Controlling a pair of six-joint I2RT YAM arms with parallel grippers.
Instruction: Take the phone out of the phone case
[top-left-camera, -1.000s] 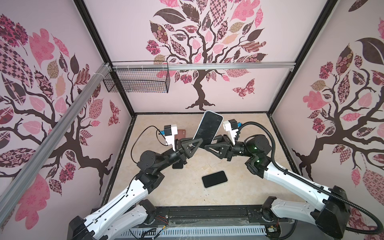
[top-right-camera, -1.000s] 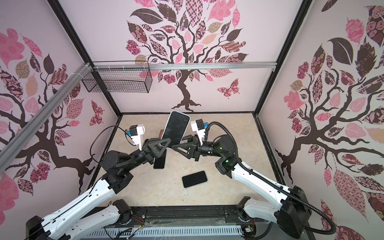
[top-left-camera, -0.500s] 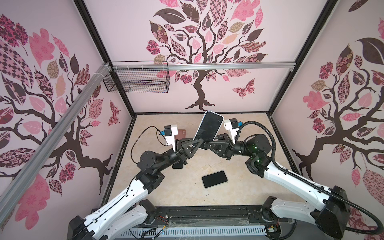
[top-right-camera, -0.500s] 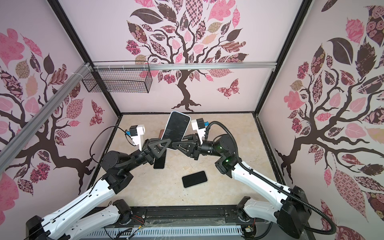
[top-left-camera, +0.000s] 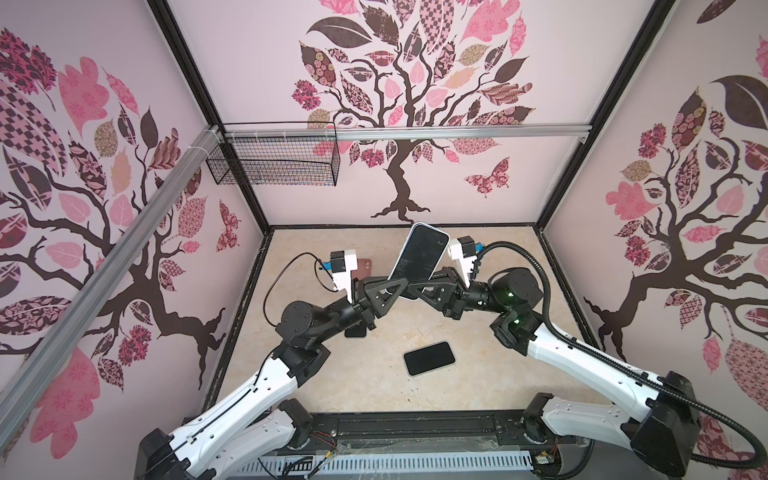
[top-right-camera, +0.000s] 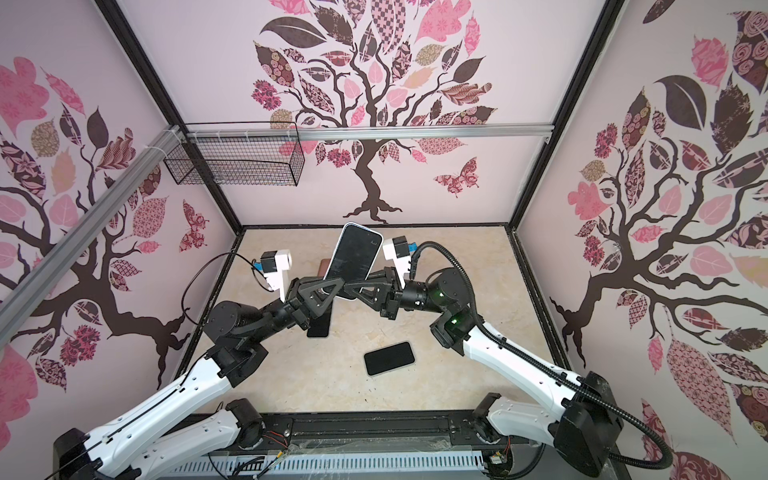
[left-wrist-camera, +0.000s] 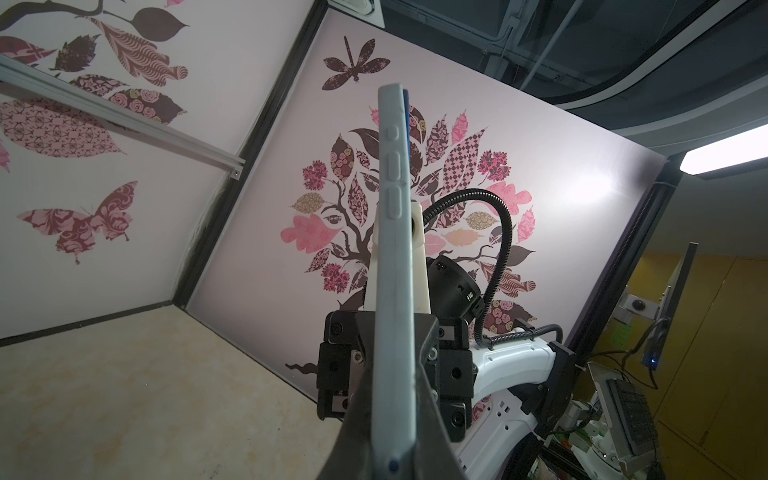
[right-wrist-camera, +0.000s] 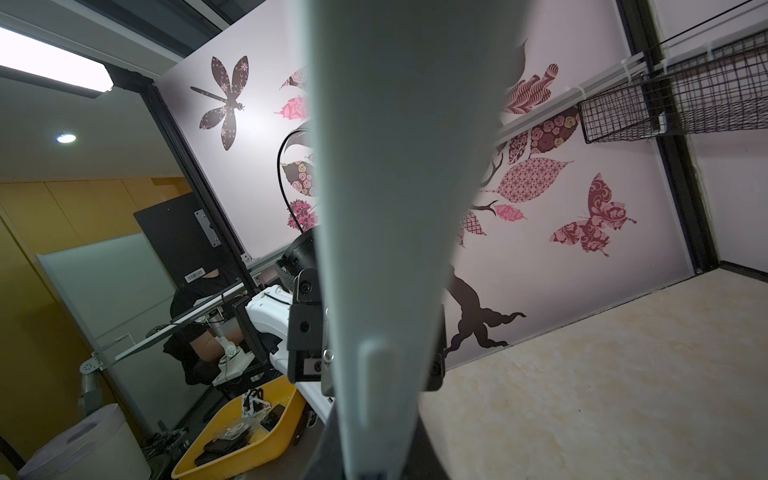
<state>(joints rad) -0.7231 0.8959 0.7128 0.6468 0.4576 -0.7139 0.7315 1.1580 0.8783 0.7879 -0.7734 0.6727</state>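
Note:
A phone (top-left-camera: 420, 255) (top-right-camera: 354, 257) with a dark screen sits in a pale blue-grey phone case and is held upright above the table, leaning back. The left gripper (top-left-camera: 394, 291) (top-right-camera: 329, 291) is shut on the case's lower part. From the opposite side the right gripper (top-left-camera: 416, 289) (top-right-camera: 352, 289) is shut on the same lower part. In the left wrist view the phone case (left-wrist-camera: 392, 291) runs edge-on between the left gripper's (left-wrist-camera: 395, 419) fingers, with the phone's blue edge (left-wrist-camera: 405, 109) showing at its far end. In the right wrist view the phone case (right-wrist-camera: 386, 208) stands between the right gripper's (right-wrist-camera: 378, 451) fingers.
A black phone (top-left-camera: 429, 358) (top-right-camera: 389, 358) lies flat on the beige table. Another dark phone (top-left-camera: 355, 331) (top-right-camera: 318, 328) lies partly under the left arm. A brown flat item (top-left-camera: 365, 266) lies behind the left gripper. A wire basket (top-left-camera: 274, 160) hangs at the back left.
The right gripper has closed its jaws on the case's lower part. The left gripper has kept its hold without moving.

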